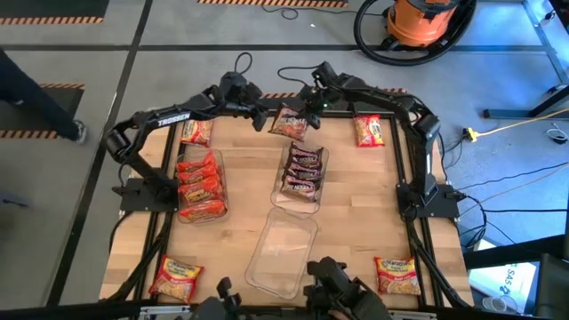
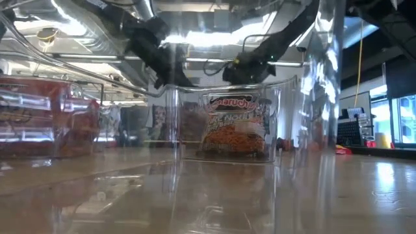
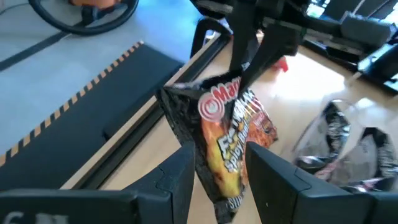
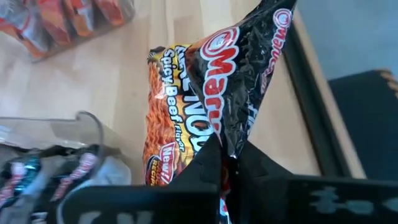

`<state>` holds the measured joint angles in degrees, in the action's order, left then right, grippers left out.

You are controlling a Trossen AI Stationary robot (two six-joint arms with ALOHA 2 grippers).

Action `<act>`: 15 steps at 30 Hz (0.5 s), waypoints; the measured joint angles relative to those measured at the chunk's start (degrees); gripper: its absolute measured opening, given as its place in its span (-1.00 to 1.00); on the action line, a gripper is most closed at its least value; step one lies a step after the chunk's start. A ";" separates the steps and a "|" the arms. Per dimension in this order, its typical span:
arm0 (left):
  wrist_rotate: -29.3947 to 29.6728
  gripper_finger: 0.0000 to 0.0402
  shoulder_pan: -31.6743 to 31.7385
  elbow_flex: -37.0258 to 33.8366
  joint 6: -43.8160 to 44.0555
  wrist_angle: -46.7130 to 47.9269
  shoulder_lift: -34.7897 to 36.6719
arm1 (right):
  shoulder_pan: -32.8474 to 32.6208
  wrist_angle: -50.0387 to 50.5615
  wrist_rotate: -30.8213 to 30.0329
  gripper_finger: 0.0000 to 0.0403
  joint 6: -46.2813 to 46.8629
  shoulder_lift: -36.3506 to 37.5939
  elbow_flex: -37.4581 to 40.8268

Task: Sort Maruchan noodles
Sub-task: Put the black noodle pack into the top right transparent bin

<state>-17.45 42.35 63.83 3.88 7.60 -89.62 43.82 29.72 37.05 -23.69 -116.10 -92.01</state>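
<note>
- While both arms meet at the table's far edge, the dark Spicy Beef packet (image 1: 292,123) hangs between them, above the wood.
- Right gripper (image 4: 227,177): fingers pinched tight on one edge of that packet.
- Left gripper (image 3: 219,163): fingers narrowly parted with the packet's other end between them.
- Middle clear bin (image 1: 286,194) holds dark maroon packets (image 1: 302,169); the left bin (image 1: 220,188) holds orange-red packets (image 1: 198,184).
- A third clear bin (image 1: 280,252) lies nearer the front edge.
- Loose red-and-yellow packets sit well apart: far left (image 1: 196,132), far right (image 1: 369,131), near left (image 1: 175,276), near right (image 1: 396,274).
</note>
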 joint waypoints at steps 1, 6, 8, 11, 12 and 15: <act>0.02 -0.32 -0.25 0.00 0.00 0.46 0.78 | -0.25 0.19 -0.02 -1.00 -0.06 0.80 0.00; 0.05 -0.32 -2.10 0.00 -0.05 2.03 4.96 | -1.92 1.33 -1.31 -1.00 -0.12 6.49 -0.02; 0.29 -0.32 -3.15 0.00 -0.09 2.98 7.02 | -3.37 2.74 -1.69 -1.00 -0.24 9.02 -0.02; 0.92 -0.32 -4.87 0.00 -0.10 5.12 9.98 | -5.88 6.12 -3.28 -1.00 -0.34 12.90 -0.02; 1.40 -0.32 -5.59 0.00 -0.11 5.66 10.93 | -6.86 7.18 -3.77 -1.00 -0.33 14.15 -0.02; 2.92 -0.32 -8.08 0.00 -0.11 7.46 13.78 | -10.41 10.63 -6.35 -1.00 0.88 17.63 -0.04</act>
<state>-14.53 34.27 63.83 3.77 15.06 -75.84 33.41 40.35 30.70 -22.81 -98.47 -92.05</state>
